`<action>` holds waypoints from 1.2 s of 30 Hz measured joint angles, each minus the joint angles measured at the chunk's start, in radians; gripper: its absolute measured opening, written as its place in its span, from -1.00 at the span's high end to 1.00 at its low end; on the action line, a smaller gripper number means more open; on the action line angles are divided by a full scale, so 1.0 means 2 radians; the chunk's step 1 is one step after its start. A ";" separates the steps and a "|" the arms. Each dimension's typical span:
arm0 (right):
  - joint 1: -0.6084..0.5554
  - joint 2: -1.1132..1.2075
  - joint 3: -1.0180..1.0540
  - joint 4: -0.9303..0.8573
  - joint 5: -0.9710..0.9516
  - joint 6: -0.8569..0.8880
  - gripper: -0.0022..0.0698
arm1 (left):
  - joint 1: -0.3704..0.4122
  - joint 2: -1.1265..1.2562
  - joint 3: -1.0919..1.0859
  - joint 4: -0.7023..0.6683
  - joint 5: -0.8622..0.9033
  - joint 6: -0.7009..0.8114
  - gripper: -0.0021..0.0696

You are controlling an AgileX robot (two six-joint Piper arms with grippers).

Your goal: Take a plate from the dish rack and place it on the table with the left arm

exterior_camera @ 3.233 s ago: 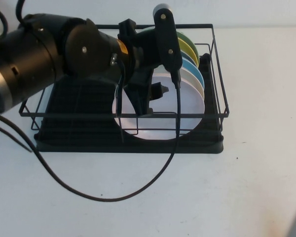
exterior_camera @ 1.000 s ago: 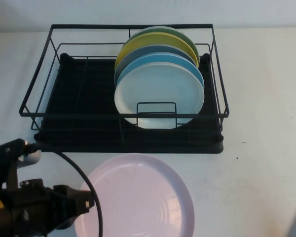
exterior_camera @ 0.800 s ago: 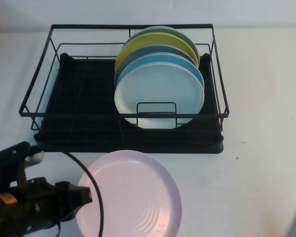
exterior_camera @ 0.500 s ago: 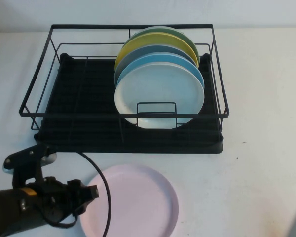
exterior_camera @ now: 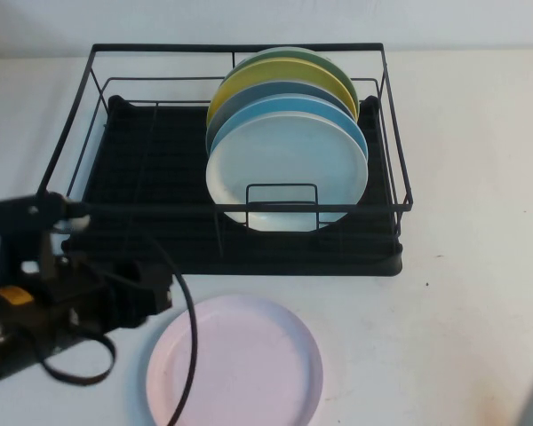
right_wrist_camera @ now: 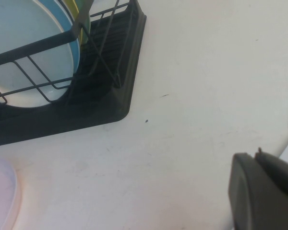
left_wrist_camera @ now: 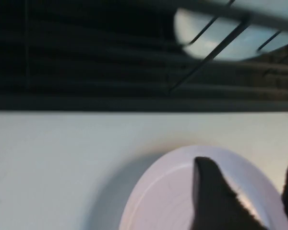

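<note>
Hovering beside the set-down plate, nothing held.

Your left gripper (exterior_camera: 155, 288) hangs just off the pink plate's (exterior_camera: 235, 362) left rim, fingers (left_wrist_camera: 209, 201) spread with nothing between them; the plate lies flat on the table (exterior_camera: 462, 337), with the rack (exterior_camera: 249, 253) just beyond it. Your cable (exterior_camera: 188, 355) hangs in the air above the plate, not touching it. Your right gripper (right_wrist_camera: 261, 189) sits far off, right of the rack; I cannot tell its state.

A row of plates is seen standing on edge in the rack near the middle of the tabletop. The whitish pale-mint plate (exterior_camera: 286, 172) is fronted, backed closely by the light blue plate (exterior_camera: 338, 114), then a grey-blue plate (exterior_camera: 249, 99), a yellow plate (exterior_camera: 289, 71) and a green plate (exterior_camera: 315, 56).
</note>
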 joint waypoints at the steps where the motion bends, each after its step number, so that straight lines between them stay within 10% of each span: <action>1: 0.000 0.000 0.000 0.000 0.000 0.000 1.00 | 0.000 -0.021 -0.002 0.005 0.004 0.009 0.27; 6: 0.000 0.000 0.000 0.000 0.000 0.000 1.00 | 0.000 -0.121 -0.005 0.028 0.042 0.042 0.86; 22: 0.000 0.000 0.000 0.000 0.000 0.000 1.00 | 0.000 -0.224 -0.005 0.164 0.202 0.021 0.95; 36: 0.000 0.000 0.000 0.000 0.000 0.000 1.00 | 0.051 -0.352 0.244 0.316 -0.159 -0.144 0.95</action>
